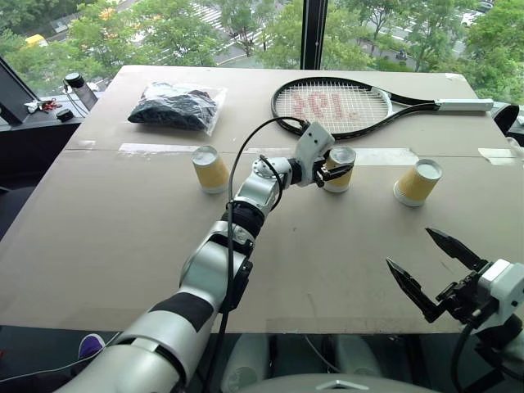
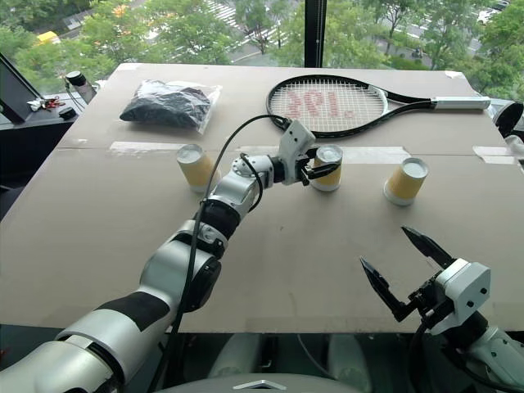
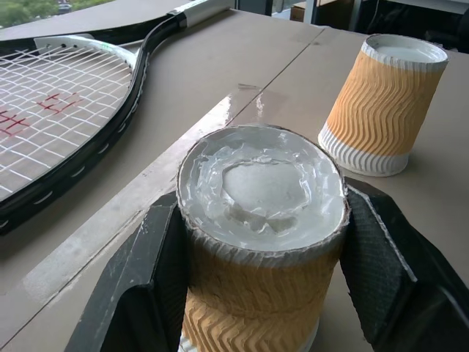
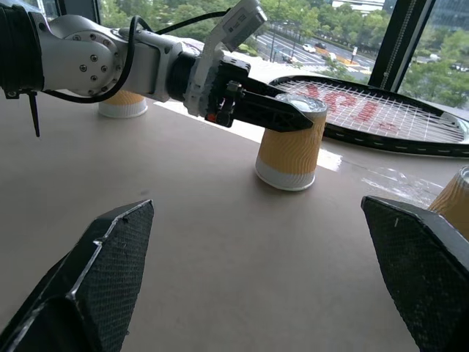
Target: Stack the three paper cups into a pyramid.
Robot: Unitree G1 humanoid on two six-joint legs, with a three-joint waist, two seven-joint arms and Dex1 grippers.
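Your table (image 1: 123,270), a wide brown board by the windows with trees outside, filled most of the head view. A strip of clear tape ran across it above mid-frame. The racket (image 1: 332,106) lay at upper centre, and a bag of dark stuff (image 1: 176,106) at upper left.

Your left gripper (image 1: 334,172) was clamped around the middle cup (image 1: 341,168), just below the racket head at centre frame; that cup sat upside down, base up. The left cup (image 1: 211,169) stood upside down at centre left. The right cup (image 1: 417,182) stood upside down at centre right. All three were well apart.

Your right gripper (image 1: 432,268) waited at lower right with fingers spread and nothing between them.

The risks, as I judged them: the squeeze could have crushed the thin paper wall, and a free cup could have tipped at a nudge.
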